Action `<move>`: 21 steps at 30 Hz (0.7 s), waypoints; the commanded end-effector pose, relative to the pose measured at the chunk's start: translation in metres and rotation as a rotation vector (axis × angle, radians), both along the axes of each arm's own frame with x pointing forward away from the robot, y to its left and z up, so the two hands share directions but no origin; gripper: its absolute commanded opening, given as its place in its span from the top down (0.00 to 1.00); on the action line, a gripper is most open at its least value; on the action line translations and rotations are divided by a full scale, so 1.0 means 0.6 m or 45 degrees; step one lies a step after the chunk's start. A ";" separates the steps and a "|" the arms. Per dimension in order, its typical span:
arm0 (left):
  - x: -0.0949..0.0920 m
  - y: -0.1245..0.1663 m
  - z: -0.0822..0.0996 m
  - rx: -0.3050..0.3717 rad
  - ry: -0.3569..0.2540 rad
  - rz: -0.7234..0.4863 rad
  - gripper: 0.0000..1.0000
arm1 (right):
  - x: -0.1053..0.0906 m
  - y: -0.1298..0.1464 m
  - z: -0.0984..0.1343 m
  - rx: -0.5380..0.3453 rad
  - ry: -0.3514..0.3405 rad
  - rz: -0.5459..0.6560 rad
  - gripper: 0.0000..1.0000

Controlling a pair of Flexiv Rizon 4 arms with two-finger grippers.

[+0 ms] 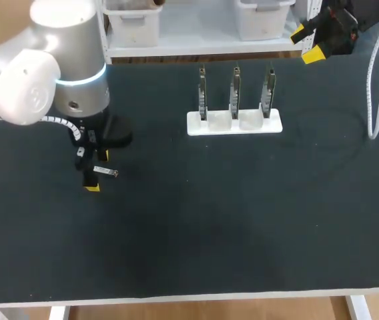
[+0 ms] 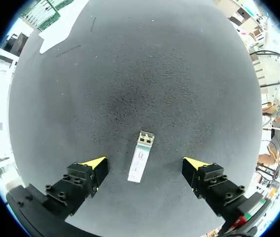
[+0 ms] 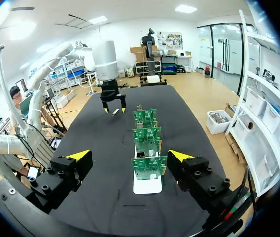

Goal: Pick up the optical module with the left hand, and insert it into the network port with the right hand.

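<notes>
My left gripper (image 2: pixel 146 164) is hanging just over the dark grey bench (image 2: pixel 155 74) with its two yellow-tipped fingers spread wide apart, gripping nothing. The small silver metal optical module (image 2: pixel 141 157) is lying flat on the bench between those fingers, touching neither. Its long body is pointing ahead of the gripper and skewing slightly to one side.

I am judging this to be the pick-up step, not yet done. To do it well, I should be centring the module between the fingers and turning the wrist a little, so that they are meeting its long sides squarely. I should be closing only once the tips are nearly at the bench. A skewed pinch would risk twisting the module and making the hand-over awkward.

My right gripper (image 3: pixel 130 157) is waiting well apart from the module, its fingers also open and empty. Just ahead of it, a white plastic holder (image 3: pixel 147 185) is carrying three upright green circuit boards (image 3: pixel 147 168) in a row. The network port is presumably sitting on one of them, though I cannot pick it out.

The left wrist view is giving the module's exact lie between my fingers, while the head view is showing it only as a pale sliver by the tips. The right wrist view is showing the boards' faces, which the head view is catching edge-on.
</notes>
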State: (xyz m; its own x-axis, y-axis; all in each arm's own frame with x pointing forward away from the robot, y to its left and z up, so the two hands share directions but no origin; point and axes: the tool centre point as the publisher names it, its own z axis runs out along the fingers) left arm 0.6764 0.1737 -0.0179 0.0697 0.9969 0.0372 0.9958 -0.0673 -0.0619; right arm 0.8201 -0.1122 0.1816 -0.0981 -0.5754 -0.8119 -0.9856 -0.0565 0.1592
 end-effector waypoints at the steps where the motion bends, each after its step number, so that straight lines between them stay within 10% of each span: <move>1: -0.005 0.002 -0.006 -0.008 -0.010 0.003 0.00 | 0.014 0.000 0.001 0.046 0.285 0.401 0.00; 11: -0.006 0.003 -0.007 -0.001 -0.020 0.005 0.00 | 0.014 0.000 0.001 0.046 0.285 0.401 0.00; 12: -0.006 0.003 -0.007 -0.001 -0.021 0.004 0.08 | 0.014 0.000 0.001 0.046 0.285 0.401 0.00; 14: -0.006 0.003 -0.007 -0.001 -0.021 0.002 0.59 | 0.014 0.000 0.001 0.046 0.285 0.401 0.00; 17: -0.007 0.004 -0.007 -0.002 -0.020 0.002 0.96 | 0.014 0.000 0.001 0.046 0.285 0.401 0.00; 21: -0.007 0.004 -0.007 -0.001 -0.020 0.003 1.00 | 0.014 0.000 0.001 0.046 0.285 0.401 0.00</move>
State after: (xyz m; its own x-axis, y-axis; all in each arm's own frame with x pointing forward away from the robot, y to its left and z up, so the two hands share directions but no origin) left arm 0.6746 0.1746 -0.0192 0.0654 0.9971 0.0401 0.9968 -0.0635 -0.0489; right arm 0.8200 -0.1122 0.1816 -0.0981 -0.5754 -0.8119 -0.9856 -0.0565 0.1592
